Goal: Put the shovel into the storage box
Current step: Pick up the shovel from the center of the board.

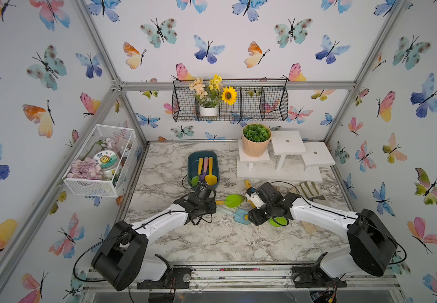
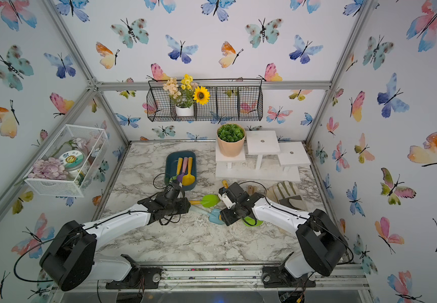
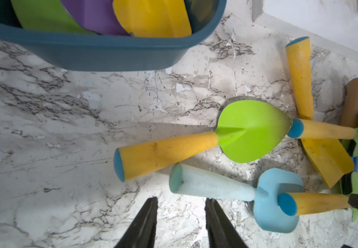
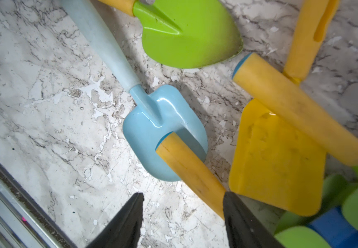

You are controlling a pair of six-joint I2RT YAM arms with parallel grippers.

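The right claw [image 4: 183, 194] hangs half open over the bench [image 4: 44, 107], one finger against the yellow handle of a shovel [image 4: 191, 169] lying across a blue shovel [image 4: 163, 120], while the left claw [image 3: 181, 199] gapes empty, the storage box [image 3: 87, 53] at its twelve o'clock from above.

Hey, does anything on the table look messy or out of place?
Yes. Outside the storage box, loose shovels lie crisscrossed on the table: a yellow handle rests across the blade of the light blue shovel. The marble surface there is chipped and flaking.
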